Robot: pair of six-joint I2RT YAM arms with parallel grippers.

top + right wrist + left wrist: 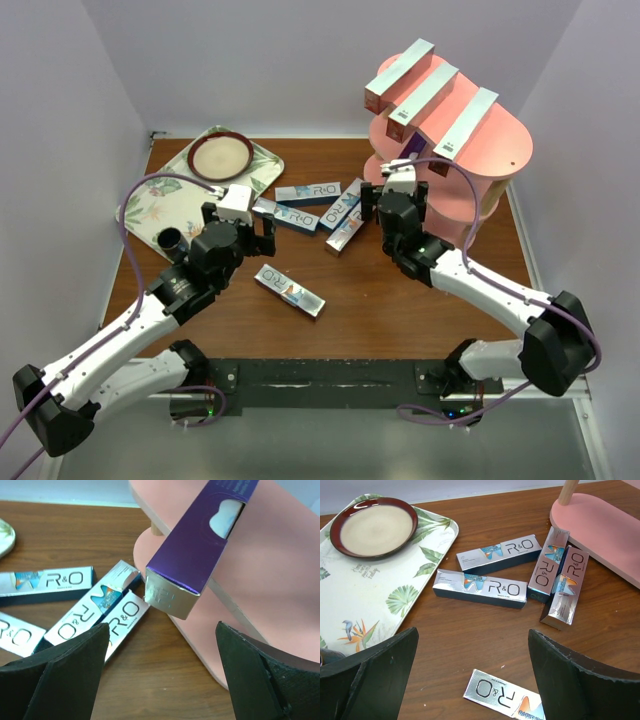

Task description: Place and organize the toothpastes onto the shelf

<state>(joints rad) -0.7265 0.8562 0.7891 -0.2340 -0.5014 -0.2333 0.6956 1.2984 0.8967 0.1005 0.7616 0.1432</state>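
Okay, both pairs of fingers are spread wide, pinching nothing. Right gripper [160,635] faces a purple box [200,545] lying on a shelf [285,590] board, its end overhanging. Left gripper [472,640] hangs over five silver boxes [480,587] loose on the table [600,645]. Three more sit on the top tier [428,100]. Probably light, stiff, glossy cardboard, crushable: grip across the narrow sides at mid-length. Brown wood top, pale walls [60,120] close.

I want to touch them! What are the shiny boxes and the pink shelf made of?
The boxes look like thin cardboard with a shiny foil finish: sharp folded edges and glare. The shelf looks like painted board, smooth and matt, on pale wooden posts; hard to be sure.
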